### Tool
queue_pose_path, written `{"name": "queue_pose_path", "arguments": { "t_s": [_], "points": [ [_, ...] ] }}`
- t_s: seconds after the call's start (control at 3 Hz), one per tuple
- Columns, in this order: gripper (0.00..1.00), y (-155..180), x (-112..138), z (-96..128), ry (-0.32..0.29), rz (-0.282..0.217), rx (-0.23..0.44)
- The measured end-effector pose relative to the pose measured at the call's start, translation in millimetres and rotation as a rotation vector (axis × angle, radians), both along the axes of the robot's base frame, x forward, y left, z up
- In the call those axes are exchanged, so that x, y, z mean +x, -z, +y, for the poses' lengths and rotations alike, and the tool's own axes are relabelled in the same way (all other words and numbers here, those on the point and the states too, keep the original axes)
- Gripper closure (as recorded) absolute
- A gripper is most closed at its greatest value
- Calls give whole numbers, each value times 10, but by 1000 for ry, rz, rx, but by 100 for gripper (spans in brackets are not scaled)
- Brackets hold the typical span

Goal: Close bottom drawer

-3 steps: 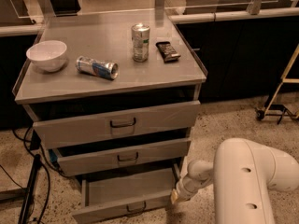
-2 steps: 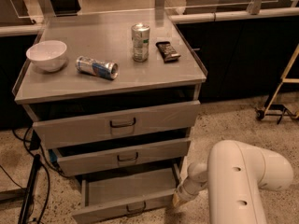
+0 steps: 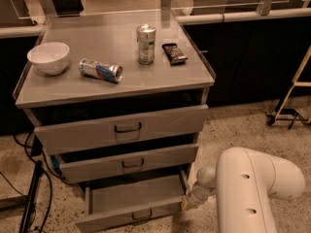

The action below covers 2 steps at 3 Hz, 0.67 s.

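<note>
Jutting out furthest, the bottom drawer sits open at 6 o'clock, under the middle drawer. At its 3 o'clock, by the front corner, is the pincer; whether it is open or closed cannot be told. At 12 o'clock, the surface carries a bowl, an upright can and a fallen can.

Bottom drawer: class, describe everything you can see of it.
The slim grey metal bottom drawer sits lowest in the grey cabinet, pulled out furthest of three, its inside exposed. A small dark loop handle sits mid-front. The robot's white gripper is at its right front corner; contact cannot be confirmed.
</note>
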<state>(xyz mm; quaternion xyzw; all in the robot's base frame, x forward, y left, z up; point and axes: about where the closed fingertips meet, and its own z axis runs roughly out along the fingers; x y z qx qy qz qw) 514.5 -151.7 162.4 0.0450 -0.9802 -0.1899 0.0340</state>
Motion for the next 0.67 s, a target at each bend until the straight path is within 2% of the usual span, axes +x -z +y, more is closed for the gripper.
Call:
{"name": "queue_pose_path", "arguments": {
  "t_s": [0.33,0.67],
  "points": [
    [100,-19,63,-5,10,-15,-4],
    [100,-90,304,14,41,-59,-23]
  ]
}}
